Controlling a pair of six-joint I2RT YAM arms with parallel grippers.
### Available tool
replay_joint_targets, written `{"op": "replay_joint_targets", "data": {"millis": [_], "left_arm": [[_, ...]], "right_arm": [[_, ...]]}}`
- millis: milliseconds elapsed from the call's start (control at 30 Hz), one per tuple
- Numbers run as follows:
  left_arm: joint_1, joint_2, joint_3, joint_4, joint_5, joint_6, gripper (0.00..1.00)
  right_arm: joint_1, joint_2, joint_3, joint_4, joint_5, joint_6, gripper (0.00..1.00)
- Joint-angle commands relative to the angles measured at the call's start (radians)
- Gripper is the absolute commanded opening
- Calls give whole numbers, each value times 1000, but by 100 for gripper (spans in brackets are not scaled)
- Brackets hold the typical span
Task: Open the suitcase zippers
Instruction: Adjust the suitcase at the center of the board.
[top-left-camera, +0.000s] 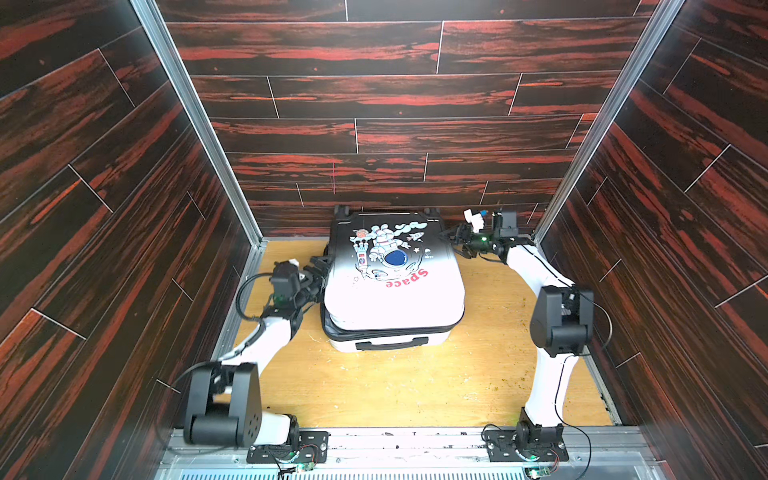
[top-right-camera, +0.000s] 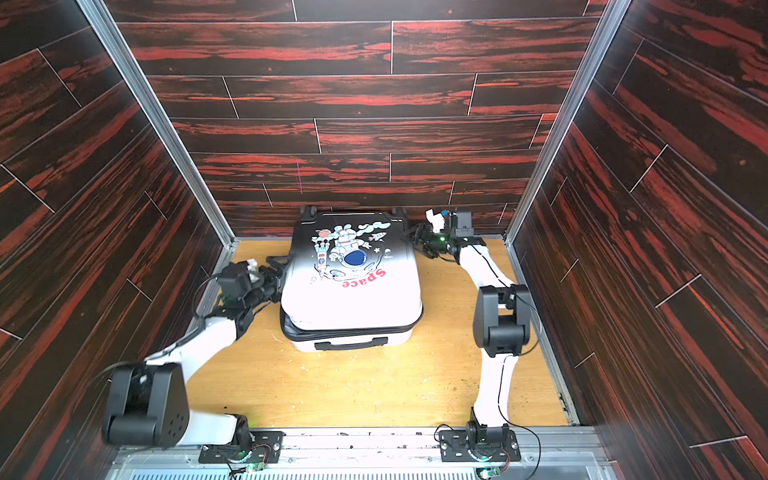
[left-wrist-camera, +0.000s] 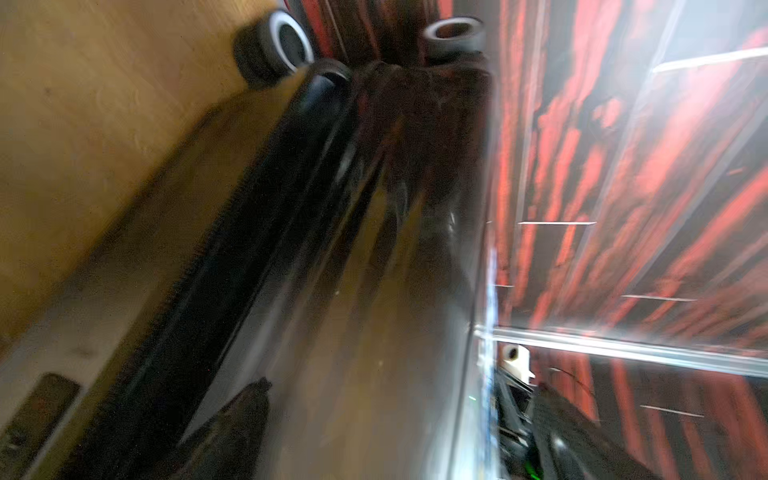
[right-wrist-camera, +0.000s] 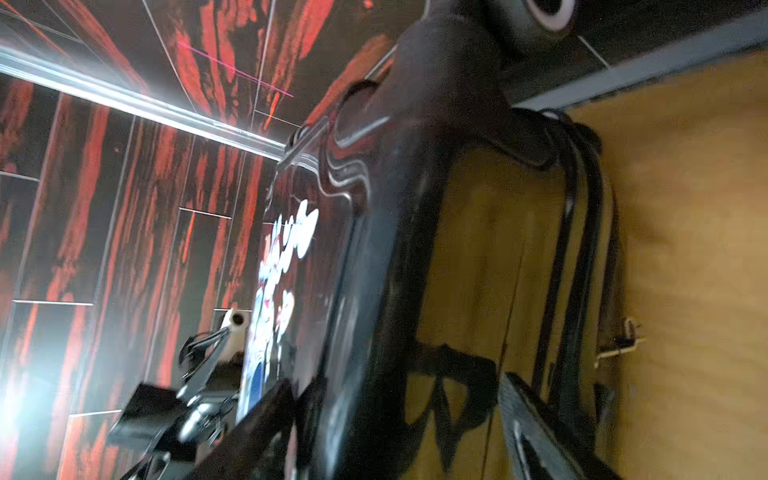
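Suitcase (top-left-camera: 395, 291) lying flat on the wooden table (top-left-camera: 415, 386), wheels (top-left-camera: 341, 210) toward the back wall (top-left-camera: 374, 124), carry handle (top-left-camera: 392, 344) toward the robot; zippers (top-left-camera: 390, 330) seen as a dark track round the seam; left gripper (top-left-camera: 319, 272) wide open just beside the case's left side; right gripper (top-left-camera: 451, 241) at the far right corner, jaws apart, any grip on the shell not discernible; shell judged stiff, glossy, slippery, and the case light enough to slide; best hold a small pull tab, the other gripper bracing the shell

Light wooden tabletop (top-left-camera: 374, 386) — red-black plank walls (top-left-camera: 374, 95)
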Motion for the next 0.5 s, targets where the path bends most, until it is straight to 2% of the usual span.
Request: {"op": "replay_joint_targets", "data": {"millis": [0,133,267,333,467], "left_arm": [[-138,-177,35,213,200,-132,100],[-229,-335,106,48,93,-40,100],[-295,-368,177,-12,-29,53,100],[-333,-311,220,-14,-75,89,100],[-357,-155,298,68,-44,99,100]], "right_arm": [[173,73,131,-123,-271,-12,78],[209,168,338,-214,-262,-17,77],[187,167,493,-298,-125,-32,76],[153,90,478,-300,24,-41,76],[94,-155,245,-205,243,-70,76]]}}
